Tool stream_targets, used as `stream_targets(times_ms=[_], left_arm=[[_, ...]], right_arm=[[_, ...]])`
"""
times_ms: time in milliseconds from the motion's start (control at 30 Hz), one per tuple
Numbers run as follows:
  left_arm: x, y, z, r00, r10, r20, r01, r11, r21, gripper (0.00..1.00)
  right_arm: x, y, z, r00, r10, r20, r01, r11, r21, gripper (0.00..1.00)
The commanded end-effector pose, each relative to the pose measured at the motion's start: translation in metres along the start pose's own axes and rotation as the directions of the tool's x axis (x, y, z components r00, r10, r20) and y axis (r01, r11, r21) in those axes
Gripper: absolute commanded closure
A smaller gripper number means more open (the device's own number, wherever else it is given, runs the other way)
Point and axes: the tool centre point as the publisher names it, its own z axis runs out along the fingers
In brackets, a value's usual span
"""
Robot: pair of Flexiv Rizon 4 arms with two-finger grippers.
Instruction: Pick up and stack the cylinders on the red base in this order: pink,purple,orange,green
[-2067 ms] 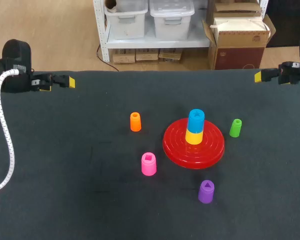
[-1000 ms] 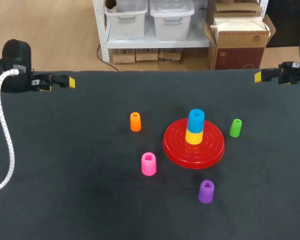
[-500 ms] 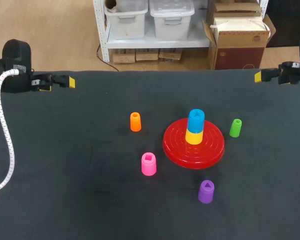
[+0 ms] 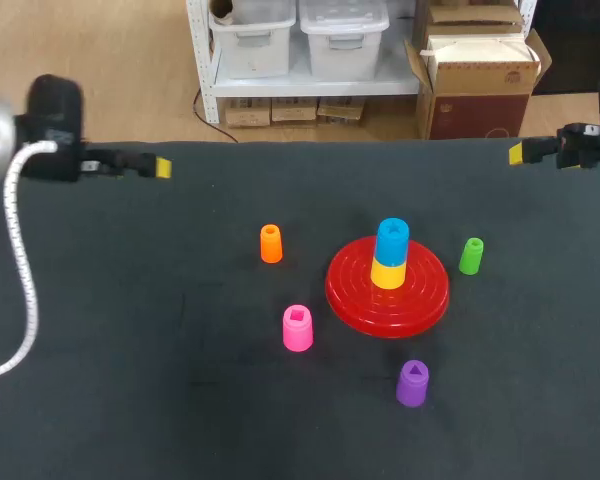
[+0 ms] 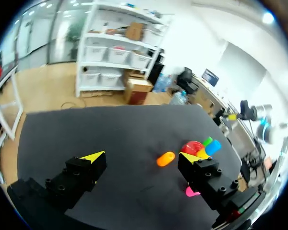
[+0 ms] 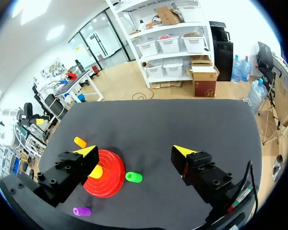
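Observation:
The red base [image 4: 425, 300] lies right of the table's middle, with a yellow cylinder [image 4: 387, 273] and a blue cylinder [image 4: 392, 238] stacked on its peg. The pink cylinder [image 4: 298, 328] stands left of the base. Near its front is the purple one [image 4: 412, 383], the orange one [image 4: 271, 243] is at its far left, and the green one [image 4: 470, 256] at its right. My left gripper [image 4: 160, 168] hovers open and empty over the far left edge. My right gripper [image 4: 518, 153] hovers open and empty over the far right edge. In the left wrist view the orange cylinder [image 5: 165, 158] lies ahead of the open left gripper [image 5: 141, 156]. In the right wrist view the green cylinder [image 6: 133, 178] and the base [image 6: 113, 184] lie below the open right gripper [image 6: 135, 150].
The dark table mat [image 4: 130, 380] is bare to the left and in front. A white cable [image 4: 20, 290] hangs from my left arm over the table's left edge.
My left arm has shifted a little to the right along the far edge. The cylinders, the base and the right arm have not moved.

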Motion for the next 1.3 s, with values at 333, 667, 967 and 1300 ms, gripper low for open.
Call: stream_targets(times_ms=[333,667,967,1300], left_arm=[[0.016,-0.049,0.014,0.805,0.593,-0.008,-0.521,0.714,0.468,0.00],[0.021,-0.040,0.010,0.733,0.680,-0.036,-0.571,0.643,0.510,0.00],[0.024,-0.030,0.002,0.760,0.649,-0.044,-0.547,0.675,0.495,0.00],[0.035,-0.031,-0.013,0.802,0.597,-0.011,-0.509,0.693,0.510,0.00]], right_arm=[[0.000,0.000,0.000,1.000,0.000,0.000,0.000,1.000,0.000,0.00],[0.000,0.000,0.000,1.000,0.000,0.000,0.000,1.000,0.000,0.00],[0.000,0.000,0.000,1.000,0.000,0.000,0.000,1.000,0.000,0.00],[0.000,0.000,0.000,1.000,0.000,0.000,0.000,1.000,0.000,0.00]])
